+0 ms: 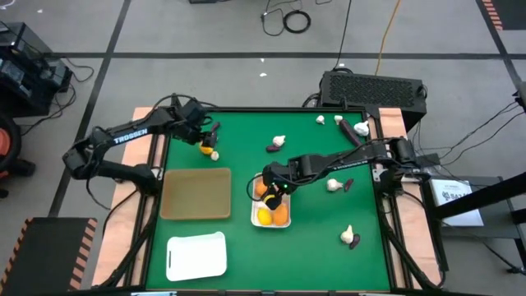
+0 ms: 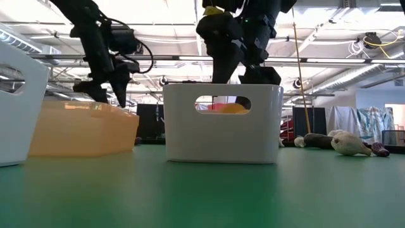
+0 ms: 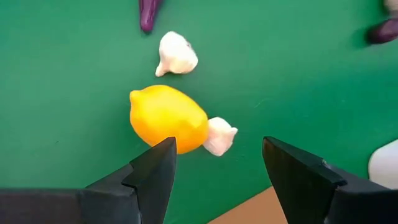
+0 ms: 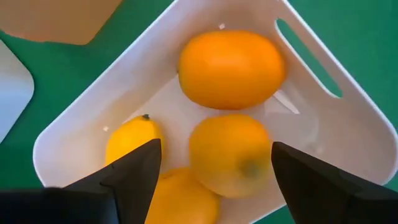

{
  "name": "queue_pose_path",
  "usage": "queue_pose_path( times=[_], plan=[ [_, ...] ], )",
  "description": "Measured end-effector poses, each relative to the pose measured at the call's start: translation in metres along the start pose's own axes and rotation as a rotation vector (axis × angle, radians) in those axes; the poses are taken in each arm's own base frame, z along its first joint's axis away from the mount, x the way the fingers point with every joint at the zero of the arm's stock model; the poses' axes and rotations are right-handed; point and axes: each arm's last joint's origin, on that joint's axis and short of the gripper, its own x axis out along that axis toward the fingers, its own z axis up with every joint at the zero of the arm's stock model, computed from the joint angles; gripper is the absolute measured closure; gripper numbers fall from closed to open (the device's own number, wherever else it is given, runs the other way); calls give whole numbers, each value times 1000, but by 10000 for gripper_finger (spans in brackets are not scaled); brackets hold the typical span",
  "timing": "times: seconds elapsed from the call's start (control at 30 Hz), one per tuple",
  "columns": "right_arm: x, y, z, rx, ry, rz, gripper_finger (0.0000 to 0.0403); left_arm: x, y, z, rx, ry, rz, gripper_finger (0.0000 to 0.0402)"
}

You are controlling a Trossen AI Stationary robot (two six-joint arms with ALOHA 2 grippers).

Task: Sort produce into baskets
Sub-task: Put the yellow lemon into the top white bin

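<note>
The right end effector [image 4: 214, 165] hangs over the white basket [image 1: 254, 208] near the middle of the green counter [image 1: 312, 238], its fingers [image 4: 130, 171] spread apart and holding nothing. Below it the basket holds four citrus fruits: a large orange [image 4: 231, 70] by the far wall, a rounder orange [image 4: 230, 154] directly between the fingers, a yellow lemon [image 4: 127, 142] beside it, and part of another orange fruit [image 4: 180, 199] at the near edge.

The left end effector [image 3: 214, 174] hovers over the counter's far left part, released, fingers [image 3: 155, 171] wide and empty. Just ahead of it lies a yellow lemon [image 3: 168, 118] touching a garlic bulb [image 3: 219, 135]; a second garlic bulb [image 3: 176, 54] sits a little farther on, near a purple eggplant [image 3: 148, 14].

The tan tray [image 1: 196, 194] sits left of the white basket, and a second white basket [image 1: 197, 256] lies near the front edge. More garlic and eggplants are scattered over the counter's right half.
</note>
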Motion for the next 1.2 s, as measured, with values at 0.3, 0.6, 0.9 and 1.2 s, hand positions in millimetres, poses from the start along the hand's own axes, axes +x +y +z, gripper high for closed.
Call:
queue_pose_path(
  times=[0.3, 0.6, 0.9, 1.2],
  plan=[
    [-9, -3, -2, 9, 9, -12, 108, 14, 0, 3, -18, 46, 28, 155],
    [-44, -2, -3, -13, -45, 45, 108, 31, 3, 6, -160, 57, 131, 155],
    [-74, -5, -4, -140, -108, 86, 118, 39, 3, 10, -343, 4, 184, 155],
    [-90, -14, -6, -266, -141, 23, 127, 53, -5, 4, -414, 14, 249, 155]
  ],
)
